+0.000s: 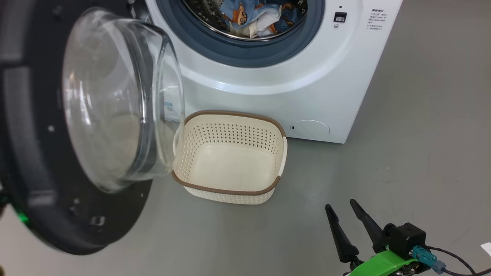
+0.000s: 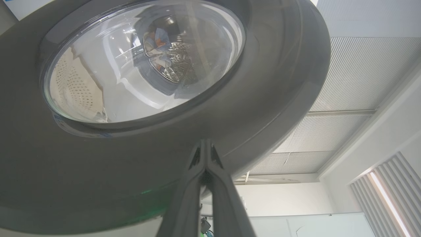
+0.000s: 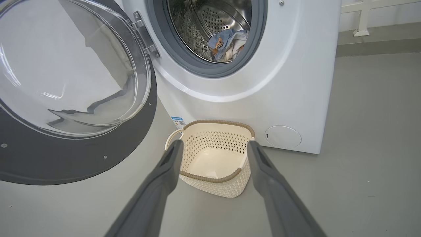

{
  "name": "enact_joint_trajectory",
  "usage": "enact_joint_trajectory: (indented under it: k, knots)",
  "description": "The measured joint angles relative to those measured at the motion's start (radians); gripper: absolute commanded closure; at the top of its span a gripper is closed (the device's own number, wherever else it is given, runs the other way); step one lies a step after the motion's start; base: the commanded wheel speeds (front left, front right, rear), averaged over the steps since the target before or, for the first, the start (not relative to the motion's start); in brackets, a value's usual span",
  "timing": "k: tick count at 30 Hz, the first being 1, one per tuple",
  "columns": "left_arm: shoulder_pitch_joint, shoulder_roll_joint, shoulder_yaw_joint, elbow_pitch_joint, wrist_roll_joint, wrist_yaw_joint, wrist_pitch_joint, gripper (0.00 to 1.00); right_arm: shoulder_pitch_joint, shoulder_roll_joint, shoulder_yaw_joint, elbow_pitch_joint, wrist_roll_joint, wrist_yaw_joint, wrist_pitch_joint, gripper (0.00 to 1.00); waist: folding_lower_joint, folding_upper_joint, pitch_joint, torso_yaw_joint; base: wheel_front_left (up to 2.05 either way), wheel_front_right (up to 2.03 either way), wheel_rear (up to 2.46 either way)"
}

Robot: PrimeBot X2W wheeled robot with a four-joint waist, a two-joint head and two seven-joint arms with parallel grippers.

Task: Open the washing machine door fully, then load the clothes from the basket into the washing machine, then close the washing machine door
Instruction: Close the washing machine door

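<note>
The door (image 1: pixel 111 103) is blurred and cut off at the left edge for us, and its glass bowl covers the left side of the basket (image 1: pixel 230 134). The clothes (image 1: pixel 261 19) run off the top edge, and we cannot read the small print on the washing machine (image 1: pixel 268 96).

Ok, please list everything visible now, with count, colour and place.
washing machine: one, white, behind the basket.
washing machine door: one, black rim and clear glass, swung open at left.
clothes: one bundle, light blue with orange-brown prints, inside the drum.
basket: one, cream with brown rim, empty, on the floor before the machine.
filter cap: one, white, machine's lower front.
left gripper: one, dark, shut, by the door's outer face.
right gripper: one, dark, open, low right above the floor.
</note>
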Motion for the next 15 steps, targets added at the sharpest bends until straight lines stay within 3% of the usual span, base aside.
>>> enact_joint_trajectory:
  k: [7,15]
  knots:
    - [0.056,-0.115,-0.035,-0.147,-0.022,0.01,0.006,1.0,0.0,0.0,0.003,0.001,0.007,0.0,0.0,0.0,0.0,0.0,0.004,-0.008,0.0,0.0,0.0]
    - [0.066,-0.232,-0.086,-0.221,-0.014,-0.023,-0.04,1.0,-0.003,0.0,0.011,0.0,0.015,0.0,0.0,0.0,0.0,0.0,0.009,-0.026,0.0,0.0,0.0]
